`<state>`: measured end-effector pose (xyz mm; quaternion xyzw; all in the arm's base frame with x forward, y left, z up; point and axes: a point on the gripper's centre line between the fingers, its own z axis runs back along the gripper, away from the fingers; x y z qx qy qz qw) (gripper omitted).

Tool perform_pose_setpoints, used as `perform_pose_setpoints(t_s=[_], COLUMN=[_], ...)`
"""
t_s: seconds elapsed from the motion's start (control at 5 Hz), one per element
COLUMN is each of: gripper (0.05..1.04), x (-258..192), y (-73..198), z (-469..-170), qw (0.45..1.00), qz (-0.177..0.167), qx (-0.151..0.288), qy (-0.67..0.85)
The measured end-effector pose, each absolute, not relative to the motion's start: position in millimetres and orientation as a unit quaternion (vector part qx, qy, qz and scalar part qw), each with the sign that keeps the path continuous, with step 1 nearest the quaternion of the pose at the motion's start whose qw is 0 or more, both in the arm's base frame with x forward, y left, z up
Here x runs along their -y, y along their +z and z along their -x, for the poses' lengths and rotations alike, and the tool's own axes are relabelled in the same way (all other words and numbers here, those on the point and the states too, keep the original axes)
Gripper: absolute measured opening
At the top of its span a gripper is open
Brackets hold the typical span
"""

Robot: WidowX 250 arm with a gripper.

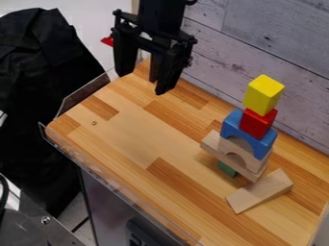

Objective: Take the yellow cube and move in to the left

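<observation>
The black gripper (143,80) hangs at the upper left over the back of the wooden table, its fingers apart with nothing between them. To its right and nearer the camera, the yellow cube (263,94) tops a stack, looking slightly taller than wide. Directly under it is a red block (258,123), which rests on a blue arch (248,133). A wide gap separates the gripper from the yellow cube.
Below the blue arch come a natural wood arch (243,153), a wooden plank (233,160) and a green block (227,168). A wooden wedge (260,191) lies in front of the stack. A grey plank wall (257,43) borders the table (135,139) behind.
</observation>
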<state>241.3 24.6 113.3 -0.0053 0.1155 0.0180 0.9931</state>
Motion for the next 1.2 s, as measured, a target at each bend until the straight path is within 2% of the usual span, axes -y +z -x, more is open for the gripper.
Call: perform_pose_setpoints(t_s=[0.2, 0.4, 0.8, 1.0, 1.2], gripper=[0.999, 0.999, 0.999, 0.999, 0.999], x=[-23.4, -16.0, 25.0, 53.6, 76.3], y=[106.4, 109.1, 135.0, 153.4, 163.7], z=[-238.5, -240.1, -231.9, -238.2, -245.0], qw=[0.991, 0.993, 0.997, 0.994, 0.990], qz=[0.009, 0.025, 0.050, 0.057, 0.042], qx=[-0.130, -0.111, -0.048, -0.030, -0.034], qy=[0.019, 0.008, -0.039, -0.085, -0.133])
